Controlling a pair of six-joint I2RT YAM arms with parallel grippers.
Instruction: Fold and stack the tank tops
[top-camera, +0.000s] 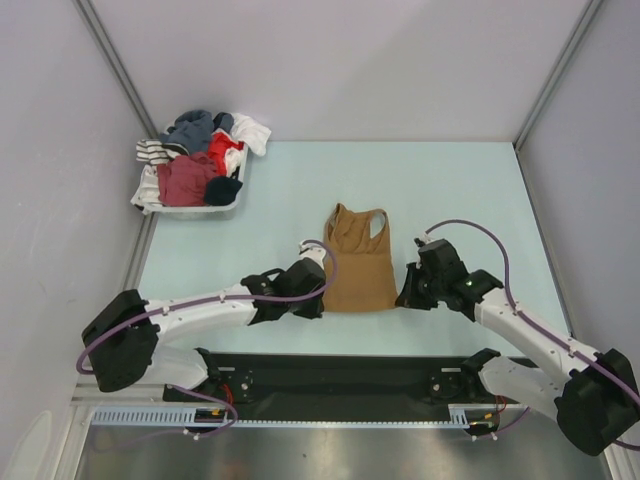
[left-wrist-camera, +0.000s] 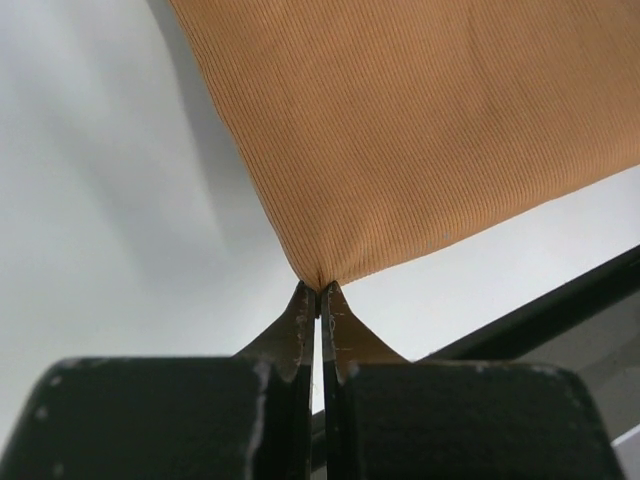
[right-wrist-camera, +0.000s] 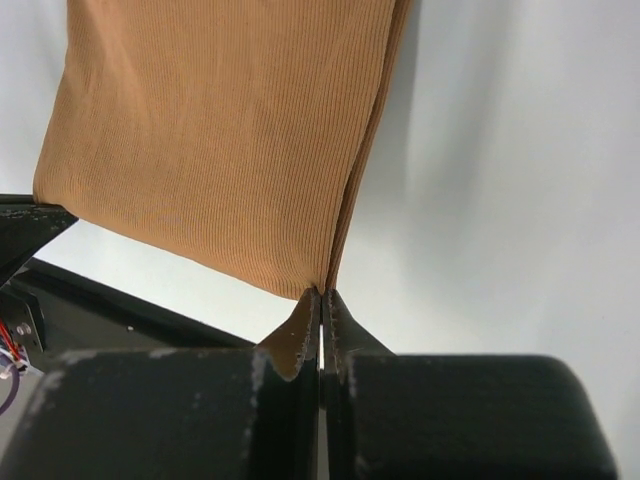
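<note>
The left end effector (left-wrist-camera: 319, 298) and right end effector (right-wrist-camera: 320, 296) each pinch a near hem corner of the tan tank top (top-camera: 360, 265), which lies central on the worktop (top-camera: 460, 190); such thin grips may slip, skewing the fold.

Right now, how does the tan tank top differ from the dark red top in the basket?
The tan tank top lies spread out on the table; the dark red top is crumpled among other clothes in the white basket. The left gripper and right gripper pinch the tan top's near corners in shut jaws; the red top is untouched. Both are soft cloth.
</note>
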